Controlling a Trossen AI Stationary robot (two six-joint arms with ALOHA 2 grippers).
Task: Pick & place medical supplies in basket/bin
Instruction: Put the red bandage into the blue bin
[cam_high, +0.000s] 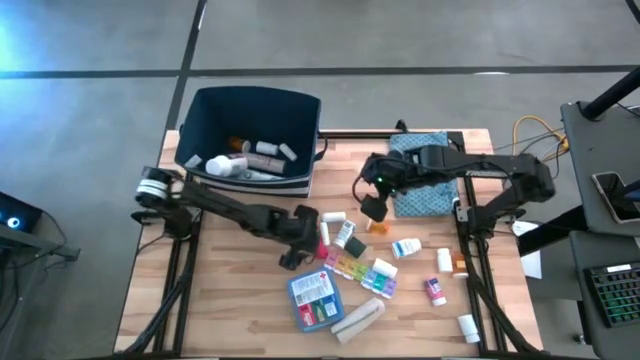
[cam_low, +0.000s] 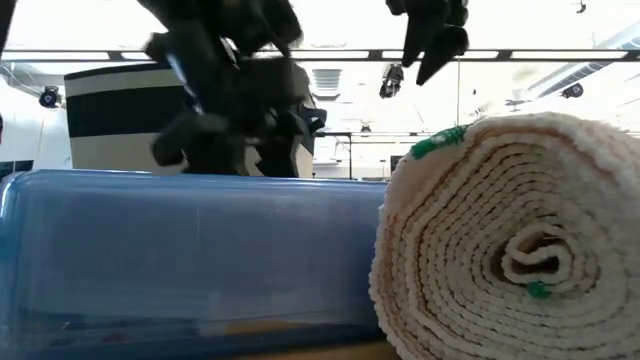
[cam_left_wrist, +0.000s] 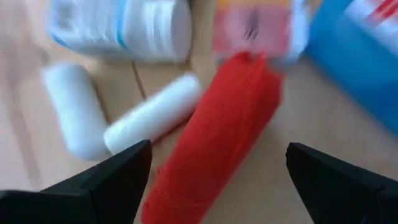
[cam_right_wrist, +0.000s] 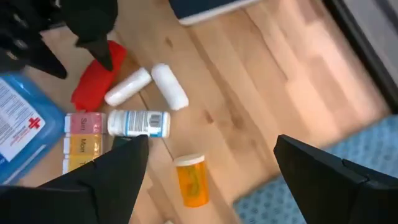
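High view: bin (cam_high: 300, 108) upper left holds several supplies; many remain lower centre; left gripper (cam_high: 303, 243) wide over red roll (cam_left_wrist: 214, 140); right gripper (cam_high: 373, 208) wide, empty.

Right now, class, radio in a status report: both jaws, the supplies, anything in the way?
Left gripper jaws open, over red roll. Right gripper jaws open, empty, above orange vial. Bin partly filled. White tubes crowd the red roll.

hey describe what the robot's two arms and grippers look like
Both arms are dark, almost black, jointed links on black frames. The left arm has a silver-white ring near its base; the right arm shows a small green light. Each gripper, left gripper and right gripper, has two black, wedge-shaped fingers.
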